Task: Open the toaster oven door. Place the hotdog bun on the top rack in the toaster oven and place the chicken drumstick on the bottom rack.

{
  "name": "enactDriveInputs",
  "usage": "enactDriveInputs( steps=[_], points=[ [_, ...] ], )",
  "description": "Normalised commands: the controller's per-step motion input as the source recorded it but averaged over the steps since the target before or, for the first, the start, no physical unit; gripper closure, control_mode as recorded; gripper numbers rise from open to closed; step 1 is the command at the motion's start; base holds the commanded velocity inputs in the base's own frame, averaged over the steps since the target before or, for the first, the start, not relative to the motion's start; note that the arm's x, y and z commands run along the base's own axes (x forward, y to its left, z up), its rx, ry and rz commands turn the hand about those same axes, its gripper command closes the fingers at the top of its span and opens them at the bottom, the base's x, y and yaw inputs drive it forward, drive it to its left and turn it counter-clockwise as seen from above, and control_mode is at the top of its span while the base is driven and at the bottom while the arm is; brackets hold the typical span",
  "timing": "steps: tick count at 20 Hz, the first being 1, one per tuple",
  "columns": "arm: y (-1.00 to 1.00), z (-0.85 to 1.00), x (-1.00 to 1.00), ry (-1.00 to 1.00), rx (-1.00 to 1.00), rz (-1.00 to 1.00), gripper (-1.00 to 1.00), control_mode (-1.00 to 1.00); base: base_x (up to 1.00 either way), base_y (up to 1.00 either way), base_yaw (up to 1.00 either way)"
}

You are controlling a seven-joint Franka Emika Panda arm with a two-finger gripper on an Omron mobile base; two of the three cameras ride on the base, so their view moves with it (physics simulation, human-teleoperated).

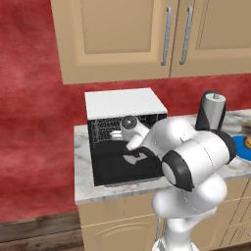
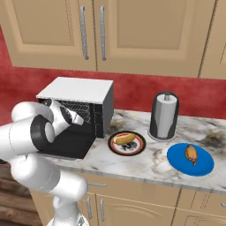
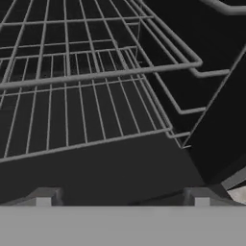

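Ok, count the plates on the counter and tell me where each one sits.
2. A dark, red-rimmed plate with the hotdog bun lies beside the toaster oven; a blue plate with the chicken drumstick lies before the paper towel holder.

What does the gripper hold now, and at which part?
Nothing. The gripper is open and empty, in front of the open toaster oven, facing its wire racks.

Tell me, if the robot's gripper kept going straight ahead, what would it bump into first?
Probably the bottom rack inside the toaster oven. The open gripper points into the oven over the lowered door, with that wire shelf straight ahead, though depth is hard to judge.
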Motion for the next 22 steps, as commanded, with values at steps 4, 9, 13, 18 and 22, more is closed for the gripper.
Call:
enactDriveInputs(
  steps=[4,9,13,18,22],
  points=[
    [0.23,0.02,0.27,-0.04,-0.05,0.07,-1.00,-1.00,0.00,0.00,0.00],
    [0.14,0.00,0.25,-0.16,-0.07,0.04,-1.00,-1.00,0.00,0.00,0.00],
    [0.10,-0.36,0.45,-0.03,-0.07,0.02,-1.00,-1.00,0.00,0.00,0.00],
    [0.07,-0.40,0.41,0.00,-0.02,0.00,-1.00,-1.00,0.00,0.00,0.00],
    [0.21,-0.24,0.30,0.00,0.00,0.00,-1.00,-1.00,0.00,0.00,0.00]
  ],
)
